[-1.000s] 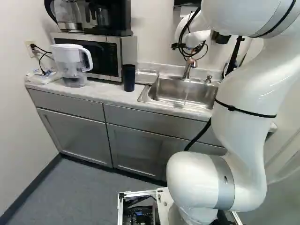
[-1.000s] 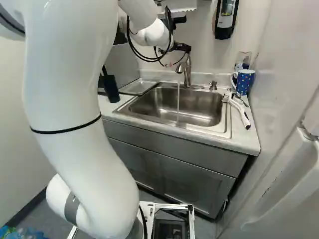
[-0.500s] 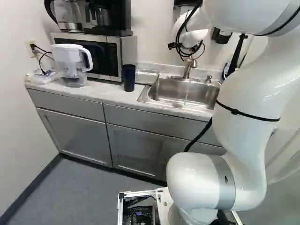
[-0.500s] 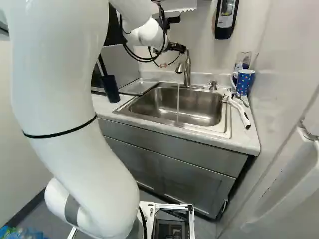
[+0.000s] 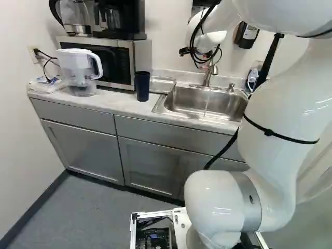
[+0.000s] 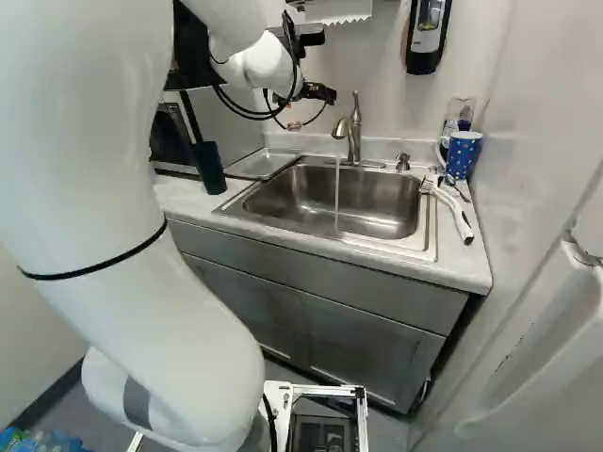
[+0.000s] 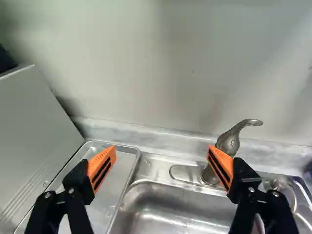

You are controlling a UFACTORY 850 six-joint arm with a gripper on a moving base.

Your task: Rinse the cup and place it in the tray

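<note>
The black gripper (image 6: 318, 92) shows in part in the right base view, above and left of the faucet. In the wrist view my gripper (image 7: 161, 163) is open, its orange pads wide apart with nothing between them. One finger overlaps the metal tray (image 7: 80, 183), the other the faucet (image 7: 229, 144). A dark blue cup (image 5: 142, 86) stands upright on the counter, left of the tray (image 5: 162, 85) in the left base view. A blue dotted mug (image 6: 463, 153) stands right of the sink (image 6: 330, 200). Water (image 6: 336, 193) runs from the faucet into the sink.
A microwave (image 5: 111, 62) stands behind the cup, with a white water pitcher (image 5: 78, 70) before it. A brush (image 6: 450, 209) lies right of the sink. A soap dispenser (image 6: 427, 36) hangs on the wall above. The counter's front edge (image 5: 116, 110) faces the base.
My arm has swung left, carrying the open gripper away from the faucet toward the tray side. The base, cup and tray have stayed put, and the water keeps running.
</note>
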